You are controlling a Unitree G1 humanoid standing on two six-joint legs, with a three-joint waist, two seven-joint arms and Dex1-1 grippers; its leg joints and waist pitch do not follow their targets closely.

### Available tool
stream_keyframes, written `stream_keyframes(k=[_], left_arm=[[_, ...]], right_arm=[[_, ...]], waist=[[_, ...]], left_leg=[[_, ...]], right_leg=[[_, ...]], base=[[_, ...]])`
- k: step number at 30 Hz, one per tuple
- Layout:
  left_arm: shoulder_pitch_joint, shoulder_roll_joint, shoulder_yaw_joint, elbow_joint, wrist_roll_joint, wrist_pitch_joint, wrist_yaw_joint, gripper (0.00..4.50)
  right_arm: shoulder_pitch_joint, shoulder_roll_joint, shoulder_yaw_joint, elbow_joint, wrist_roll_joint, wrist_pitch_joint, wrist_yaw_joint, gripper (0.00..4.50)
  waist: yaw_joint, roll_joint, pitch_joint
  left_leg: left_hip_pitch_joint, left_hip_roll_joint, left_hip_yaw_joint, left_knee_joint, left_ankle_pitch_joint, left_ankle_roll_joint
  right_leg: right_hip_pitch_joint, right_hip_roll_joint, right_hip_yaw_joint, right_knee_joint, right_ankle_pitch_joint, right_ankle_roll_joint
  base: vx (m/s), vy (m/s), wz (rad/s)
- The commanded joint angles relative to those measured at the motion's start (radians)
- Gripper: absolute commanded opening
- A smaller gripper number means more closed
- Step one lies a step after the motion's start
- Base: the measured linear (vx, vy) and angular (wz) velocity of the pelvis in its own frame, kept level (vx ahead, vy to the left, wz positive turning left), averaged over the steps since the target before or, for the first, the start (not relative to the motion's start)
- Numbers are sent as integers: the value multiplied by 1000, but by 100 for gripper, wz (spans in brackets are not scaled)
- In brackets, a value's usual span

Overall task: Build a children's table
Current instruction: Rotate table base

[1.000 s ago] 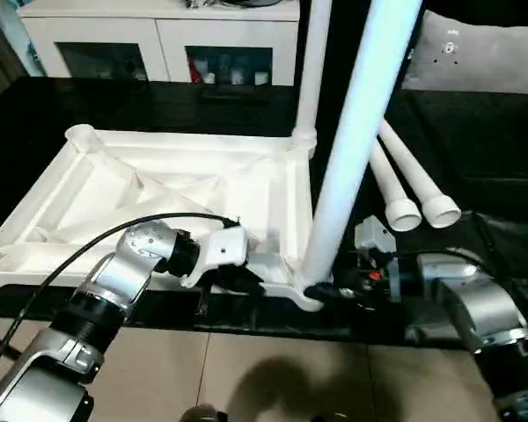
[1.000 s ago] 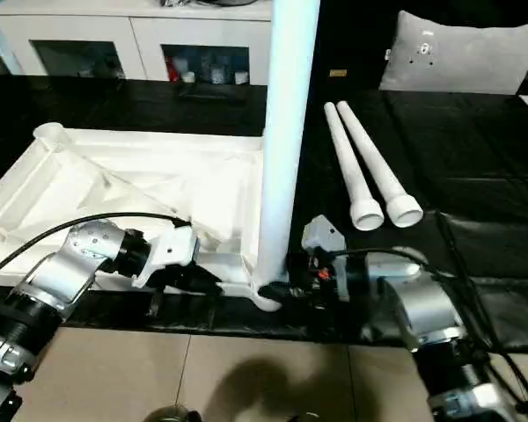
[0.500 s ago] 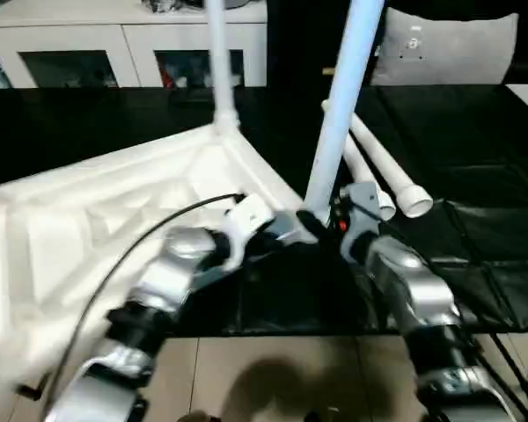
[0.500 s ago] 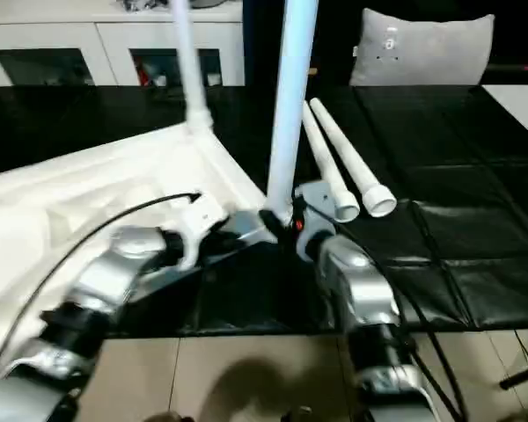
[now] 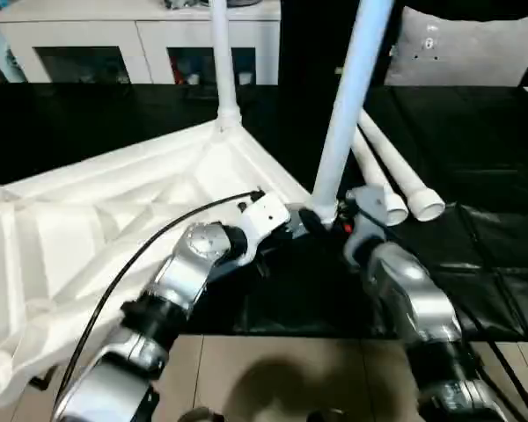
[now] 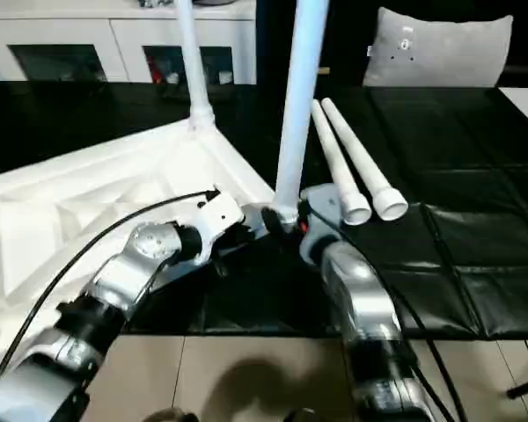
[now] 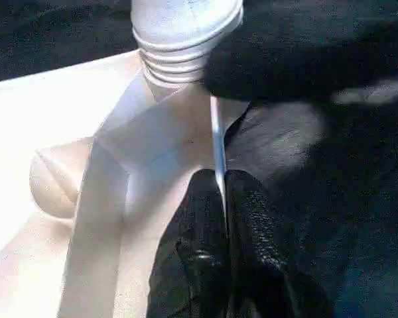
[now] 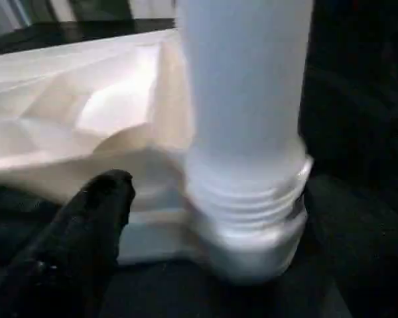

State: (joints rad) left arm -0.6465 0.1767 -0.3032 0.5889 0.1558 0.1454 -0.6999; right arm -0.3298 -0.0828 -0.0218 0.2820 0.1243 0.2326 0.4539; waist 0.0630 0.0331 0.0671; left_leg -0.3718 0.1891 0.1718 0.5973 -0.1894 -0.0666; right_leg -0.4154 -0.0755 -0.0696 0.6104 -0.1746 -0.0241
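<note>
The children's table top (image 5: pixel 114 220) lies upside down, ribs up, on the black work surface. One white leg (image 5: pixel 222 61) stands in its far corner socket and another leg (image 5: pixel 348 105) stands in the near corner socket (image 8: pixel 252 238). My left gripper (image 7: pixel 220 192) is shut on the thin rim of the top just beside that near socket. My right gripper (image 5: pixel 330 218) is at the base of the near leg from the other side, open; one black finger (image 8: pixel 93 212) stands apart from the leg's threaded end. Two loose legs (image 5: pixel 396 180) lie side by side behind my right arm.
The black work surface (image 5: pixel 475 246) stretches to the right, and its front edge runs just below my forearms, with tiled floor (image 5: pixel 273 378) beyond. A white cabinet (image 5: pixel 158 35) and a grey cushion (image 5: pixel 466 53) stand at the back. A black cable (image 5: pixel 158 242) loops over my left forearm.
The whole picture has shifted, so the camera moved. My right gripper's fingers have spread away from the near leg's base. My left gripper stays pinched on the rim.
</note>
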Motion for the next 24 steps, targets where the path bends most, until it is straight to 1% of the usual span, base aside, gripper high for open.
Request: stream_keyframes(k=[1, 2, 3, 4, 5, 6, 7, 8, 9, 10, 11, 12, 13, 14, 15, 16, 17, 18, 19, 20, 21, 22, 23, 24], left_arm=[[-60, 7, 5, 16, 16, -97, 10, 0], [-72, 10, 2, 40, 21, -127, 8, 0], [-85, 12, 0, 66, 20, -153, 8, 0], [-114, 13, -3, 115, 24, -195, 12, 0], [-126, 13, -5, 133, 26, -210, 12, 0], [-173, 5, -1, 209, 31, -249, 35, 0], [-176, 4, -1, 214, 32, -251, 37, 0], [-207, -4, 4, 266, 40, -271, 68, 0], [-231, -13, 14, 305, 33, -283, 65, 0], [-231, -13, 14, 305, 33, -283, 65, 0], [-251, -19, 19, 342, 28, -297, 61, 44], [-278, -29, 28, 384, 23, -308, 70, 55], [-278, -29, 28, 384, 23, -308, 70, 55], [-304, -41, 40, 428, 19, -320, 90, 55], [-332, -48, 44, 477, 26, -349, 131, 79], [-334, -49, 45, 480, 25, -350, 133, 79], [-341, -53, 53, 495, 18, -360, 142, 99], [-349, -56, 59, 513, 11, -372, 148, 98], [-347, -59, 72, 515, -7, -371, 135, 98], [-349, -62, 83, 523, -19, -373, 126, 112], [-344, -62, 99, 523, -33, -370, 125, 139], [-344, -62, 99, 523, -33, -370, 125, 141], [-330, -61, 123, 508, -58, -355, 121, 142], [-323, -60, 141, 504, -73, -351, 121, 156]], right_arm=[[21, -3, 3, -71, 23, 4, 10, 440], [34, -5, 1, -89, 27, 21, 7, 440], [45, -8, 0, -106, 29, 43, 3, 440], [67, -16, 4, -137, 33, 73, 8, 440], [75, -20, 7, -147, 33, 77, 13, 440], [92, -29, 20, -163, 23, 74, 19, 440], [93, -30, 21, -164, 22, 74, 19, 440], [99, -33, 25, -168, 16, 78, 13, 440], [101, -32, 25, -168, 17, 79, 10, 440], [101, -32, 25, -168, 17, 79, 10, 440], [103, -29, 23, -171, 20, 81, 7, 450], [104, -25, 21, -172, 19, 72, 0, 450], [104, -25, 21, -172, 19, 72, 0, 450], [105, -24, 22, -172, 8, 61, -16, 450], [107, -29, 29, -179, -3, 60, -28, 450], [107, -29, 29, -180, -2, 61, -28, 450], [112, -32, 31, -193, 4, 69, -25, 450], [116, -34, 33, -204, 10, 77, -21, 450], [124, -38, 35, -221, 17, 84, -13, 450], [129, -41, 37, -232, 21, 88, -8, 450], [135, -41, 33, -246, 28, 92, -8, 450], [135, -41, 33, -246, 28, 92, -8, 450], [144, -41, 29, -267, 34, 93, -10, 450], [151, -41, 26, -280, 37, 92, -14, 450]], waist=[[6, -6, -80], [5, -8, -82], [5, -7, -83], [5, -8, -81], [8, -7, -83], [8, -9, -84], [11, -8, -84], [12, -9, -85], [14, -10, -87], [15, -10, -87], [19, -9, -88], [20, -9, -91], [21, -9, -90], [26, -8, -92], [29, -7, -95], [30, -7, -92], [31, -2, -89], [30, -7, -85], [31, 3, -83], [29, -3, -81], [29, -2, -80], [28, -4, -79], [28, 0, -80], [26, -3, -80]], left_leg=[[1, 27, -10, -64, -121, 63], [1, 27, -10, -64, -119, 62], [3, 28, -10, -63, -114, 63], [1, 26, -10, -63, -111, 65], [4, 24, -9, -61, -106, 69], [0, 24, -10, -61, -99, 71], [4, 22, -7, -59, -101, 72], [0, 24, -10, -60, -96, 70], [3, 25, -9, -58, -92, 70], [1, 24, -9, -57, -88, 72], [-1, 24, -9, -56, -74, 77], [-1, 26, -10, -55, -59, 82], [-1, 24, -8, -53, -55, 88], [-1, 25, -10, -51, -48, 93], [1, 27, -10, -49, -41, 95], [1, 27, -10, -49, -46, 98], [0, 26, -10, -51, -67, 94], [0, 26, -10, -54, -95, 88], [1, 26, -12, -56, -110, 83], [1, 25, -10, -57, -128, 77], [1, 25, -10, -58, -135, 72], [0, 23, -10, -58, -136, 70], [-1, 22, -12, -58, -131, 67], [-2, 22, -12, -59, -135, 66]], right_leg=[[71, -63, 46, -74, -163, -169], [70, -63, 46, -73, -155, -171], [69, -63, 46, -73, -147, -177], [70, -60, 45, -74, -146, -177], [69, -59, 47, -75, -135, -172], [71, -61, 46, -71, -114, -179], [68, -59, 46, -75, -117, -175], [71, -63, 46, -70, -106, -182], [70, -63, 46, -68, -94, -188], [70, -64, 46, -67, -88, -190], [71, -64, 46, -65, -70, -197], [73, -65, 46, -59, -34, -209], [70, -63, 46, -60, -21, -211], [71, -65, 46, -57, 0, -216], [70, -65, 46, -53, 25, -225], [68, -64, 45, -55, 24, -228], [70, -64, 43, -59, 4, -225], [73, -66, 43, -63, -36, -221], [71, -67, 42, -65, -65, -219], [74, -68, 41, -73, -116, -205], [74, -67, 42, -76, -145, -194], [76, -67, 43, -78, -153, -188], [78, -68, 43, -75, -151, -186], [78, -65, 41, -77, -151, -185]], base=[[0, 0, 0], [0, 0, 0], [0, 0, 0], [0, 0, 0], [0, 0, 0], [0, 0, 0], [0, 0, 0], [0, 0, 0], [0, 0, 0], [0, 0, 0], [0, 0, 0], [0, 0, 0], [0, 0, 0], [0, 0, 0], [0, 0, 0], [0, 0, 0], [0, 0, 0], [0, 0, 0], [0, 0, 0], [0, 0, 0], [0, 0, 0], [0, 0, 0], [0, 0, 0], [0, 0, 0]])
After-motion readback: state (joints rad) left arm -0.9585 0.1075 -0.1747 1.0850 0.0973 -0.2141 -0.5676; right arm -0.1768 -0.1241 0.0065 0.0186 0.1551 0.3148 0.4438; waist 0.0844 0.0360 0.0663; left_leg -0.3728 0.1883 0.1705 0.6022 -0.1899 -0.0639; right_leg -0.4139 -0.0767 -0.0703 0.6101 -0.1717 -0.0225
